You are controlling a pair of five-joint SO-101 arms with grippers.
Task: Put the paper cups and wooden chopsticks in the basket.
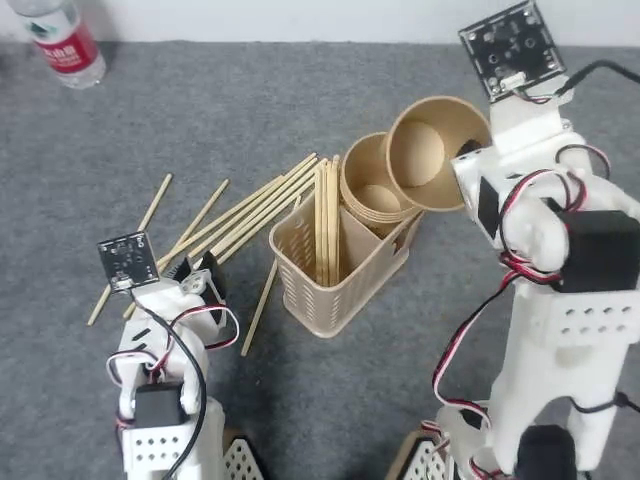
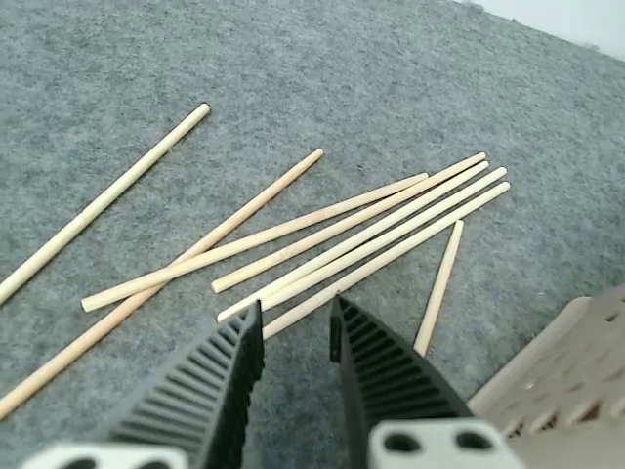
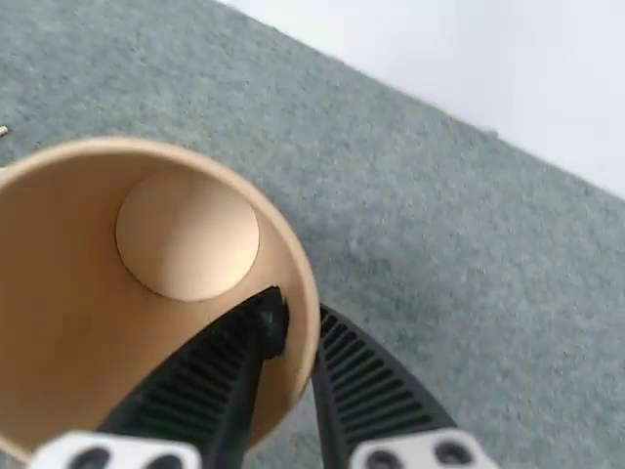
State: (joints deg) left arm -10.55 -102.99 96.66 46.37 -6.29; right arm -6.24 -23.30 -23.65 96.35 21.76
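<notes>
Left gripper, jaws slightly apart, hangs over round wooden chopsticks fanned flat on grey felt, long axes slanting toward the perforated beige basket; beyond, right gripper clamps the rim of a smooth brown paper cup, mouth tilted upward, just beside nested cups standing in that basket
</notes>
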